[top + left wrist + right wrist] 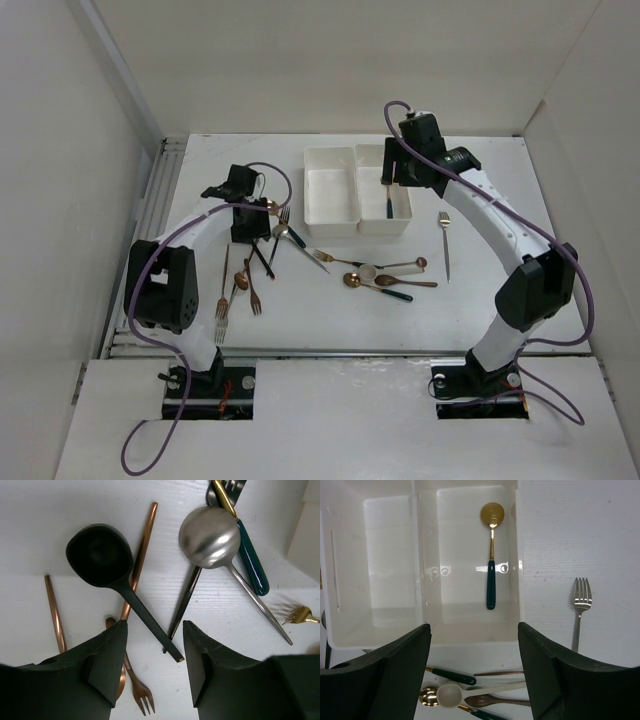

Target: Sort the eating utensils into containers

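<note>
Currently: one spoon binned, both grippers spread and empty

Overhead, shows two joined white bins at the far middle of the table (pixel 330 300), with loose forks and spoons strewn in front of them.

Places the right gripper (pixel 474 630) above the right bin (pixel 455 540), fingers spread wide, pinching nothing. Finds a gold spoon (pixel 491 565) with a dark handle lying flat on that bin's floor, bowl toward the far wall, below and just ahead of the spread fingers. Reads as a finished drop, judging by the empty fingers right over it. Shows no utensil in the left bin (pixel 385 555). Leaves a silver fork (pixel 582 592) alone on the table, right of the bins and apart from the gripper.

Sets the left gripper (pixel 155 630) low over the left-hand pile, fingers parted with nothing between them. Puts a black spoon (pixel 100 555) just ahead, handle slanting back toward the gap and crossing a copper handle (pixel 142 545). Looks lined up for a pick of that black handle. Shows a silver spoon (pixel 209 537) ahead and to the right, beside a teal-handled piece (pixel 250 555), and a copper fork (pixel 137 690) partly under the fingers.
</note>
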Motion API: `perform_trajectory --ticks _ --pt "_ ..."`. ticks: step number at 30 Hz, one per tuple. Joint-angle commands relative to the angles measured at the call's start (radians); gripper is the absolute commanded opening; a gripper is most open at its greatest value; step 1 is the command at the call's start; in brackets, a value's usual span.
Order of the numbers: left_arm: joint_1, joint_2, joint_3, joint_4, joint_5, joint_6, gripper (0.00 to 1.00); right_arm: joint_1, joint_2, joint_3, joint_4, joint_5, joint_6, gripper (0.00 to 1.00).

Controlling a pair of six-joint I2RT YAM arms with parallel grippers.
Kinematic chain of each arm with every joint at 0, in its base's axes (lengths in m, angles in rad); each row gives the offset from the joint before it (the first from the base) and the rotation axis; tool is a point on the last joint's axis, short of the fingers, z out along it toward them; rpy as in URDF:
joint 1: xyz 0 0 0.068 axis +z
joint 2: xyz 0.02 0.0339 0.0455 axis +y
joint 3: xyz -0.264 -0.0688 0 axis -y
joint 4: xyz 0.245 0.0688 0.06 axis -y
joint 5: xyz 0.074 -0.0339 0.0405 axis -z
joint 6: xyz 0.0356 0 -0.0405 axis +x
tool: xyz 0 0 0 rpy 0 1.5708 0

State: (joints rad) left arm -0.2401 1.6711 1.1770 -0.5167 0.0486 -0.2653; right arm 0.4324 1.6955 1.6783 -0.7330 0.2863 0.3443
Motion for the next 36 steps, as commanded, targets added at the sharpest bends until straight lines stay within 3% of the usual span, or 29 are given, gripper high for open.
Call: perform_trajectory --ticks 1,8,13,17,18,21,25,32,36 --pt "0.001 -0.028 -0.002 -0.028 -0.05 -0.04 0.46 0.005 -0.002 0.018 0.006 -0.003 0.021 0.75" --pt "0.001 0.068 -0.002 -0.014 -0.029 -0.04 0.44 0.005 0.007 0.037 -0.005 0.008 0.021 0.75" --pt "0.012 0.137 0.018 0.004 0.02 -0.009 0.38 0.005 -0.002 0.017 -0.005 0.017 0.021 0.75" --pt "0.012 0.159 0.018 0.004 0.005 -0.009 0.28 0.005 -0.002 0.008 -0.005 0.017 0.021 0.75" --pt "0.012 0.159 0.018 0.004 0.005 -0.018 0.21 0.005 -0.002 0.008 -0.005 0.017 0.021 0.75" --pt "0.012 0.168 0.018 0.004 0.005 -0.018 0.15 0.005 -0.002 0.008 -0.005 0.017 0.021 0.75" --pt "0.012 0.168 0.018 0.004 0.005 -0.018 0.0 0.005 -0.002 0.008 -0.005 0.027 0.021 0.75" --pt "0.039 0.138 0.124 -0.032 0.005 -0.005 0.0 0.017 -0.026 0.04 0.004 0.016 -0.019 0.75" --pt "0.048 0.07 0.306 -0.071 0.043 0.024 0.0 0.029 -0.068 0.049 0.087 -0.1 -0.099 0.75"
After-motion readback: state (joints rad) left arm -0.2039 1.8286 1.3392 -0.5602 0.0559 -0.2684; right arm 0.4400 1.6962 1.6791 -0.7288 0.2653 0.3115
